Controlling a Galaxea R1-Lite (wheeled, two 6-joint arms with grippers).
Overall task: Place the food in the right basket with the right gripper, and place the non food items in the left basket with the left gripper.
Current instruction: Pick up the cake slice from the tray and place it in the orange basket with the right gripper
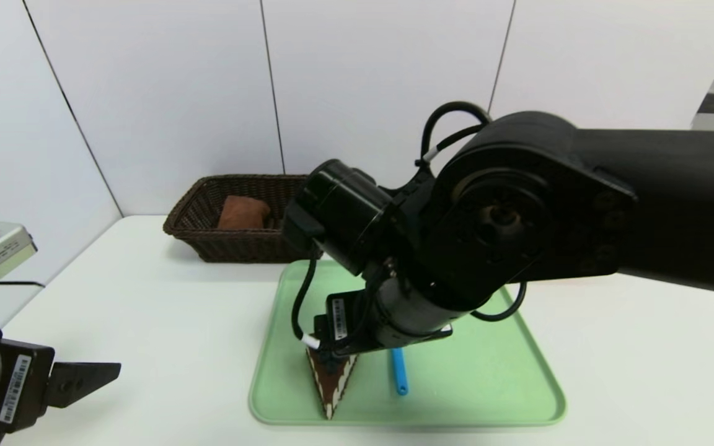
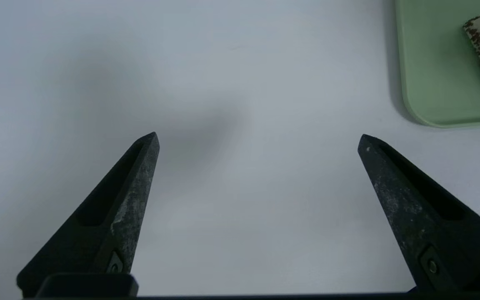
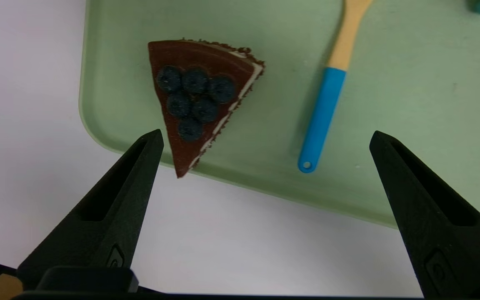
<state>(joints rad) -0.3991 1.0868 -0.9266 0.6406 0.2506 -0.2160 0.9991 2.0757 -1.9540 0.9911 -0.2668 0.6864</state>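
Right gripper (image 3: pixel 265 139): tilted down above the green tray (image 3: pixel 411 125), fingers spread, grasping nothing.
Left gripper (image 2: pixel 258 139): moving over bare table (image 2: pixel 240 75), fingers spread.
Cake slice (image 3: pixel 198 100): chocolate wedge topped with blueberries, lying at the tray's near corner.

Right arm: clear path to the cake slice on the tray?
Probably yes. The right gripper hangs open just above the cake slice, nothing between them. The blue-handled spoon lies apart from it on the green tray, so it shouldn't interfere.
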